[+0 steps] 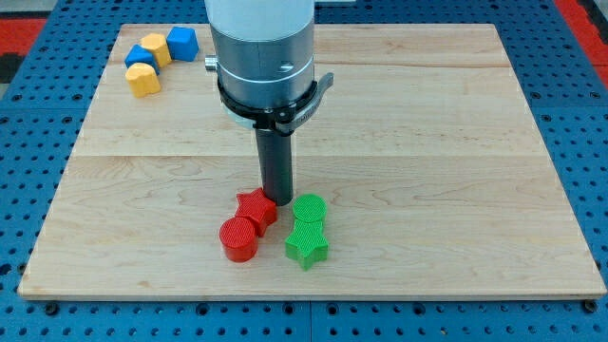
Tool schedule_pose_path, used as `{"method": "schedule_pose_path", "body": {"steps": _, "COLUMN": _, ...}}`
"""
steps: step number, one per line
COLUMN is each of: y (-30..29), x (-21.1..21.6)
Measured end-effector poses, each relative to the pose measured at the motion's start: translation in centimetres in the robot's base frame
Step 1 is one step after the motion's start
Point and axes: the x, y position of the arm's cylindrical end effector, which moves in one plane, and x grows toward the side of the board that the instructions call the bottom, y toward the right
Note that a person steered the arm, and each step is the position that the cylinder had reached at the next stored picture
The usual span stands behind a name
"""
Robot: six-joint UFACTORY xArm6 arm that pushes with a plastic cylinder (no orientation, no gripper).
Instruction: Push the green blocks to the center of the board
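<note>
Green star (306, 244), green cylinder (309, 208) touching behind it; tip (279, 199) seemingly just left of cylinder. No fingers. Push both from below, centred.

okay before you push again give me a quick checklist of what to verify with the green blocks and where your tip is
1. My tip in view, near the blocks: ok, it sits just above the gap between the red star and the green cylinder.
2. Green blocks together: ok, the green cylinder touches the green star below it.
3. Tip placed to push the greens toward the board's centre: not ok, it is on their upper left.
4. Reds clear of the path: not ok, the red star and red cylinder sit right beside the greens.
5. Blue and yellow blocks out of the way: ok, at the view's top left corner.
6. Tip touching the red star: cannot tell.
</note>
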Motion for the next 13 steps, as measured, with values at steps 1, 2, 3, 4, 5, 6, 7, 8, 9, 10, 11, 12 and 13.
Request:
{"method": "schedule_pose_path", "body": {"steps": 1, "y": 0.9, "x": -1.5}}
{"method": "schedule_pose_path", "body": {"steps": 2, "y": 1.6, "x": -5.7}}
{"method": "schedule_pose_path", "body": {"steps": 3, "y": -3.8, "x": -7.9}}
{"method": "schedule_pose_path", "body": {"steps": 4, "y": -11.2, "x": -3.9}}
{"method": "schedule_pose_path", "body": {"steps": 5, "y": -12.3, "x": 2.3}}
{"method": "schedule_pose_path", "body": {"steps": 6, "y": -9.5, "x": 7.9}}
{"method": "schedule_pose_path", "body": {"steps": 7, "y": -3.9, "x": 10.7}}
{"method": "schedule_pose_path", "body": {"steps": 8, "y": 2.5, "x": 10.8}}
{"method": "schedule_pose_path", "body": {"steps": 9, "y": 4.3, "x": 6.9}}
{"method": "schedule_pose_path", "body": {"steps": 10, "y": 4.3, "x": 2.5}}
{"method": "schedule_pose_path", "body": {"steps": 11, "y": 4.3, "x": -1.7}}
{"method": "schedule_pose_path", "body": {"steps": 12, "y": 4.3, "x": -5.3}}
{"method": "schedule_pose_path", "body": {"steps": 13, "y": 4.3, "x": -8.0}}
